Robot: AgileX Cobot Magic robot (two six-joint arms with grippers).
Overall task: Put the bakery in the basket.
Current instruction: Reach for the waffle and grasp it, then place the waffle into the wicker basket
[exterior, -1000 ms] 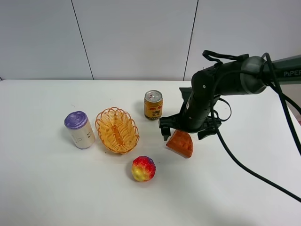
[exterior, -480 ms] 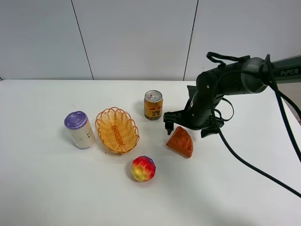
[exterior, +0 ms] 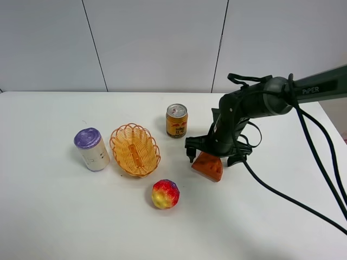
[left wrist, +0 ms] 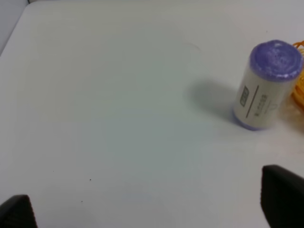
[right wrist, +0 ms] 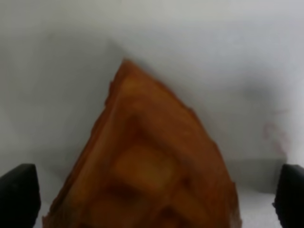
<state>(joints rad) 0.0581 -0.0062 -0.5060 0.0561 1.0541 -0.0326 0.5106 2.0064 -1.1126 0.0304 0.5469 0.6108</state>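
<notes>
The bakery, an orange-brown waffle wedge (exterior: 207, 167), lies on the white table to the right of the basket. The basket (exterior: 134, 150) is oval, woven, orange-yellow and empty. My right gripper (exterior: 212, 157) is open and low over the far end of the waffle, one finger on each side. In the right wrist view the waffle (right wrist: 152, 166) fills the gap between the two dark fingertips (right wrist: 19, 195), blurred by closeness. My left gripper (left wrist: 149, 206) is open over bare table and does not show in the exterior view.
A purple-topped white cylinder (exterior: 91, 149) stands left of the basket and also shows in the left wrist view (left wrist: 267, 85). A yellow drink can (exterior: 176, 120) stands behind and between basket and waffle. A rainbow ball (exterior: 165, 194) lies in front.
My right gripper lifted back a little, then came down and forward over the waffle. The waffle has stayed in place. The jaws have stayed open.
</notes>
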